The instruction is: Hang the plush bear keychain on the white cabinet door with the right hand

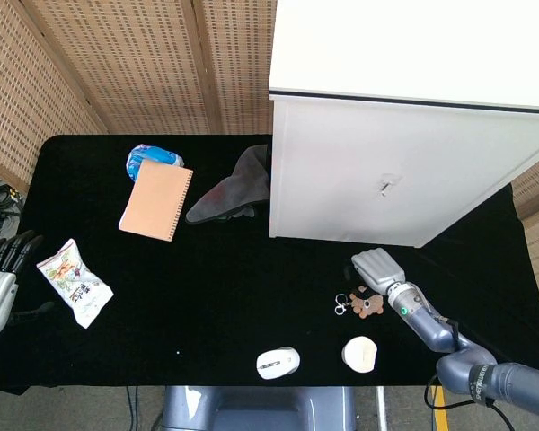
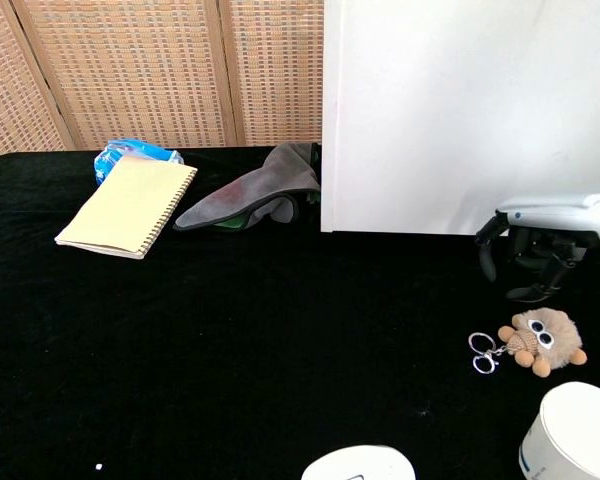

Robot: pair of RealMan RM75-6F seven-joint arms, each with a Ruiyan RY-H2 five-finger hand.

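The plush bear keychain (image 1: 369, 303) (image 2: 542, 339) lies on the black table with its metal rings (image 2: 483, 353) to its left. My right hand (image 1: 377, 268) (image 2: 536, 240) hovers palm down just above and behind the bear, fingers hanging apart and holding nothing. The white cabinet (image 1: 404, 171) (image 2: 470, 115) stands behind it; a small hook (image 1: 388, 186) shows on its door in the head view. My left hand (image 1: 0, 283) hovers at the table's left edge, fingers spread and empty.
A white cup (image 1: 360, 353) (image 2: 570, 433) and a white mouse (image 1: 278, 363) (image 2: 360, 466) sit near the front edge. A notebook (image 1: 156, 201), blue packet (image 1: 151, 156), grey cloth (image 1: 234, 190) and snack bag (image 1: 74, 280) lie to the left.
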